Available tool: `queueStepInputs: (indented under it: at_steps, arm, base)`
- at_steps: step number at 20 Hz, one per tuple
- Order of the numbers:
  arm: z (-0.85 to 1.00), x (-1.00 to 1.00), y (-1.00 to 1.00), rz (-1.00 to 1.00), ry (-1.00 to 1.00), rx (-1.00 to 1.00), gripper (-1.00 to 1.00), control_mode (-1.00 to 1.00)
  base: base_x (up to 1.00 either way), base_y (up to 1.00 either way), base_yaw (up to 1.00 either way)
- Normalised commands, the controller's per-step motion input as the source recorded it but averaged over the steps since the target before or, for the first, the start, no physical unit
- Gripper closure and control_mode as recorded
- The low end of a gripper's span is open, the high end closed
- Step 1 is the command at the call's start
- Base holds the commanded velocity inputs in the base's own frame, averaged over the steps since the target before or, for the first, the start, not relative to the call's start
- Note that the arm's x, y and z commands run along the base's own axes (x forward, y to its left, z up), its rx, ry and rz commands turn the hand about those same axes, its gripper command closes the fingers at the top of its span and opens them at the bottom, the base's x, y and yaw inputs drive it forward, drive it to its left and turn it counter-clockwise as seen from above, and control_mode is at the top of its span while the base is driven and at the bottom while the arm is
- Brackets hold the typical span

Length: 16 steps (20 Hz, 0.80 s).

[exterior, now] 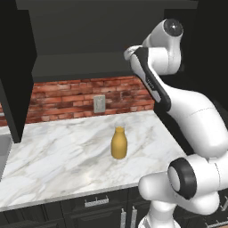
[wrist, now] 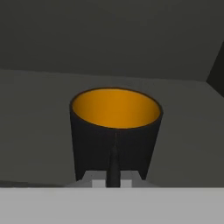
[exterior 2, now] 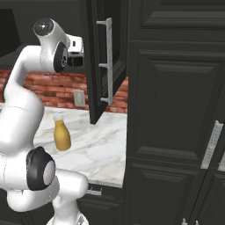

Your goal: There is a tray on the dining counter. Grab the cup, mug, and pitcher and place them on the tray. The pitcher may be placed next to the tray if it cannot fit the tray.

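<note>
The mug (wrist: 115, 131), a small black cylinder with a bright orange-yellow inside, sits right in front of the hand camera, upright on a flat dark grey shelf (wrist: 39, 122) with a dark back wall behind it. The gripper (wrist: 113, 168) is down at the bottom of that view, its fingers showing only as light grey pieces by the thin black handle on the mug's near wall; whether they actually pinch it, I cannot tell from here.

Pulling back to the base views: the white arm (exterior: 187, 111) rises up and reaches into the open dark upper cabinet (exterior: 89, 40). Below it lies the white grey-veined marble counter with the brick backsplash (exterior: 53, 156), dark drawers with silver handles along its near edge. Standing upright on that marble, well apart from the arm's hand, is the pitcher (exterior: 119, 143), a yellow-orange bottle-shaped carafe with a narrow neck. Farther back, a red brick wall (exterior: 67, 95) carries a grey wall outlet (exterior: 99, 104). On the right, the open cabinet door with its long silver handle (exterior 2: 107, 61) hangs out over the counter, beside tall dark panelled cabinets (exterior 2: 176, 110).
</note>
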Motion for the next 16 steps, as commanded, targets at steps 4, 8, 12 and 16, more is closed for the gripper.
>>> queueStepInputs:
  at_steps: [4,8,12,16]
  arm:
    - [0.06,-0.99,-0.01,-0.07,-0.02,0.04,1.00,-1.00]
    - [0.03,-0.93,-0.13,-0.01,-0.04,0.04,1.00,-1.00]
    - [0.00,-0.96,-0.05,0.00,0.00,0.00,1.00,-1.00]
    - [-0.14,-0.80,-0.08,0.00,0.00,0.00,1.00,-1.00]
  base:
    - [0.00,0.00,0.00]
    - [0.00,0.00,0.00]
    - [0.00,0.00,0.00]
    - [0.00,0.00,0.00]
